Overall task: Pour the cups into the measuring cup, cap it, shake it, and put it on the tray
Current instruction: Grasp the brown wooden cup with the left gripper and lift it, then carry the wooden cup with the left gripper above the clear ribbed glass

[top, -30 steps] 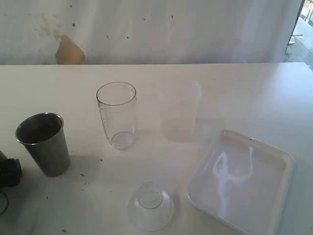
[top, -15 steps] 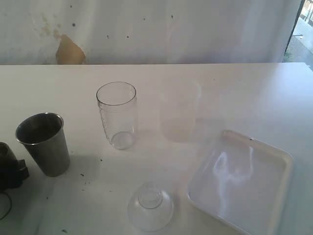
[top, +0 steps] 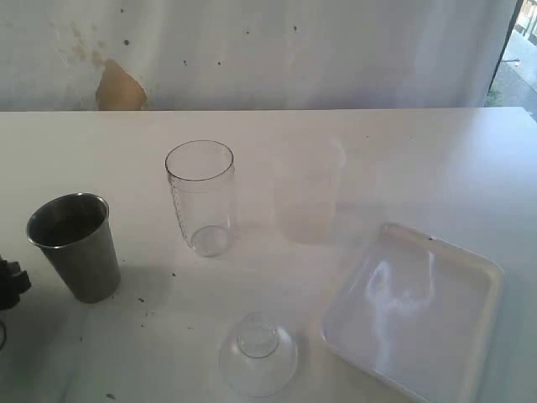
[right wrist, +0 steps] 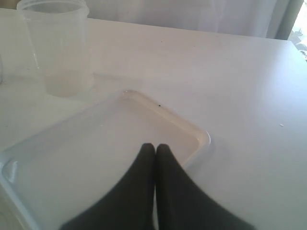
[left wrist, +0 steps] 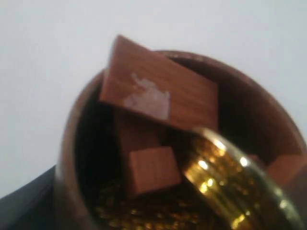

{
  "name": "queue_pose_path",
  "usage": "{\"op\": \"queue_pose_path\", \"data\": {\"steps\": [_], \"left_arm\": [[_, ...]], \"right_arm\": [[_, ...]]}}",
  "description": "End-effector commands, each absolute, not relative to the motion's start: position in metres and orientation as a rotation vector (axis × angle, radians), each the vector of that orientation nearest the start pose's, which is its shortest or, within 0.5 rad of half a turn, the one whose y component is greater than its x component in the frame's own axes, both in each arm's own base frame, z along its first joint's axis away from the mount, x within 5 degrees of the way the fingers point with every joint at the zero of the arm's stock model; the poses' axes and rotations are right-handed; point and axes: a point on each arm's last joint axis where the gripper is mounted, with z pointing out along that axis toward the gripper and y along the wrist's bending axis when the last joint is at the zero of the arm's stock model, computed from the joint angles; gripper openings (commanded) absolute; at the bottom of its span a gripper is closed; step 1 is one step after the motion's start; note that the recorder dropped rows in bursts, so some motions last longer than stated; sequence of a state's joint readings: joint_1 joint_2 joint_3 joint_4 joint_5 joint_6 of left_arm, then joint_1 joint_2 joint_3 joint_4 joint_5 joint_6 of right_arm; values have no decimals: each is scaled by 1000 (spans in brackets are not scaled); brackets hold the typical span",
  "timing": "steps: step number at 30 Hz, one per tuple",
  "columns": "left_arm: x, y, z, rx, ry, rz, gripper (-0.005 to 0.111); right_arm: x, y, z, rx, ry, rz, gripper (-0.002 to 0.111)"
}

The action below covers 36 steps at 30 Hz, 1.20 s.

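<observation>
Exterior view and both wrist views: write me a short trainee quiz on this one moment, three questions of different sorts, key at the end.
1. True or false: the dome lid already sits on the measuring cup.
2. Pick one. The wooden cup in the left wrist view holds: A nothing; B wooden blocks; C ice cubes.
3. Fill in: the right gripper, jaws shut, shows over the white ____.

Key: 1 false, the lid lies on the table apart from the cup; 2 B; 3 tray.
</observation>
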<state>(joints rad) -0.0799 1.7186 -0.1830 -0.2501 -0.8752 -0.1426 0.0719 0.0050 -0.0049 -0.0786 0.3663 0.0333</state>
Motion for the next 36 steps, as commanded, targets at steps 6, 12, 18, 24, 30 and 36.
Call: {"op": "queue_pose_path", "data": {"steps": [6, 12, 18, 24, 30, 36], "left_arm": [[205, 6, 153, -356, 1889, 5, 0], [226, -2, 195, -296, 1877, -53, 0], [263, -17, 254, -53, 1964, -67, 0], [291, -24, 301, -44, 1949, -141, 0], [313, -51, 281, 20, 2101, -219, 0], [327, -88, 272, 175, 1946, -186, 0]], "right_arm": [[53, 1, 182, -92, 1832, -14, 0], [53, 1, 182, -92, 1832, -14, 0], [53, 1, 182, -92, 1832, -14, 0], [53, 1, 182, -92, 1832, -14, 0], [53, 1, 182, -92, 1832, -14, 0], [53, 1, 182, -92, 1832, -14, 0]]}}
